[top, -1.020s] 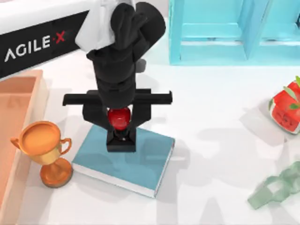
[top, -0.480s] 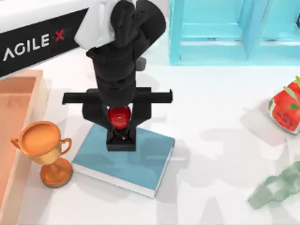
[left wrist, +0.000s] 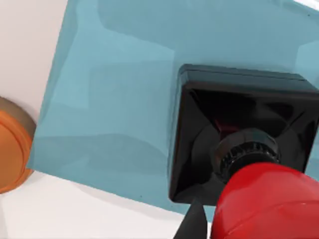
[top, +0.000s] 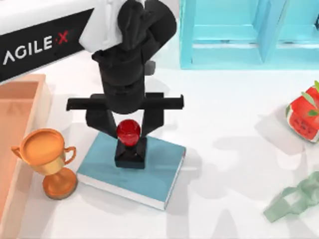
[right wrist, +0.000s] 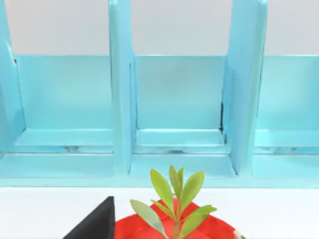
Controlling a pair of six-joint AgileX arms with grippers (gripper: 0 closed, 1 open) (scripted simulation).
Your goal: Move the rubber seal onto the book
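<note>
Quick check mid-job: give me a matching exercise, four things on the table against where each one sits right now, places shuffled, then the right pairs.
Things:
1. rubber seal
2. trophy
3. red strawberry-like object
4. pale green looped strip

Places:
A. near the table's lower right corner
B. standing on the book, with the left gripper open around its red knob
C. at the table's right edge
D. just left of the book

Pairs: 1-B, 2-D, 3-C, 4-A
</note>
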